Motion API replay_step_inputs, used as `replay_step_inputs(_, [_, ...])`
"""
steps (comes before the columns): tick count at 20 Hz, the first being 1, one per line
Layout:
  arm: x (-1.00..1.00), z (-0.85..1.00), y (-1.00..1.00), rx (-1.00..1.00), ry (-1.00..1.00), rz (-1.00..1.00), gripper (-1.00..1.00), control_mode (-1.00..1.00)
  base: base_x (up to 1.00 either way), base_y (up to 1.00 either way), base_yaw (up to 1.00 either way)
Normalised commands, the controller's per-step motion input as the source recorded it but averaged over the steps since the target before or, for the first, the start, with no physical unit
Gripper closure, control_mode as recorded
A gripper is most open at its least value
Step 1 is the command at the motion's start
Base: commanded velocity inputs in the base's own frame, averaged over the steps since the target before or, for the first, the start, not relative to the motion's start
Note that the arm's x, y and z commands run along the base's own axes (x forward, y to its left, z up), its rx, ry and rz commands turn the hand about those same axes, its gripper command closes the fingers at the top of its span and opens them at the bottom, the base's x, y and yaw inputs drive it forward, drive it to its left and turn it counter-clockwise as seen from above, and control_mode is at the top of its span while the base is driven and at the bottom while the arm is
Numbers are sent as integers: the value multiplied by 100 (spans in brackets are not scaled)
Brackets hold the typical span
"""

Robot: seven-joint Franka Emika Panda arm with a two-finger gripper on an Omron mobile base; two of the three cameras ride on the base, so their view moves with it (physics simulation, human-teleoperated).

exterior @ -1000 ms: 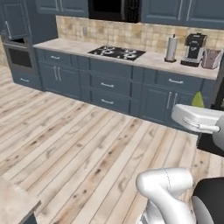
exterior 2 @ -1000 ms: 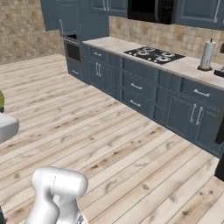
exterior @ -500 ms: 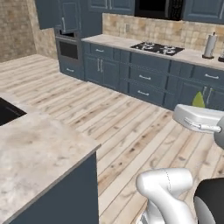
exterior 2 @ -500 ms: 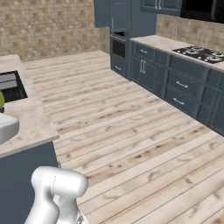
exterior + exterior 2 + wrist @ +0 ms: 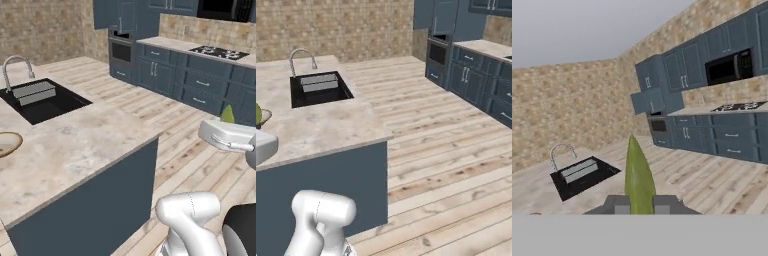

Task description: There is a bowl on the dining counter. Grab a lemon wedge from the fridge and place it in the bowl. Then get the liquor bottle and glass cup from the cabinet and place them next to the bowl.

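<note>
One thin yellow-green lemon wedge [image 5: 638,175] clenched upright in tool [image 5: 639,204]; carry step underway; shallow tan bowl [image 5: 7,143] on beige stone tabletop [image 5: 85,145] beside black sink [image 5: 42,100]; next: reach over bowl, release.

The gripper [image 5: 640,204] is pinching a green lemon wedge [image 5: 638,176] that is sticking up between its fingertips. Beyond it, a dark sink [image 5: 582,175] with a curved faucet [image 5: 561,152] is sitting in the counter, and blue cabinets [image 5: 712,135] are lining the far wall.
</note>
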Motion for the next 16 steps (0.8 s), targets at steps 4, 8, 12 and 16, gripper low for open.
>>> replay_step_inputs(4, [0, 0, 0, 0, 0, 0, 100, 100, -79, 82, 32])
replay_step_inputs(8, [0, 0, 0, 0, 0, 0, 100, 100, -53, 94, 29])
replay_step_inputs(12, [0, 0, 0, 0, 0, 0, 100, 100, -4, 100, 13])
replay_step_inputs(16, [0, 0, 0, 0, 0, 0, 100, 100, 13, 100, 0])
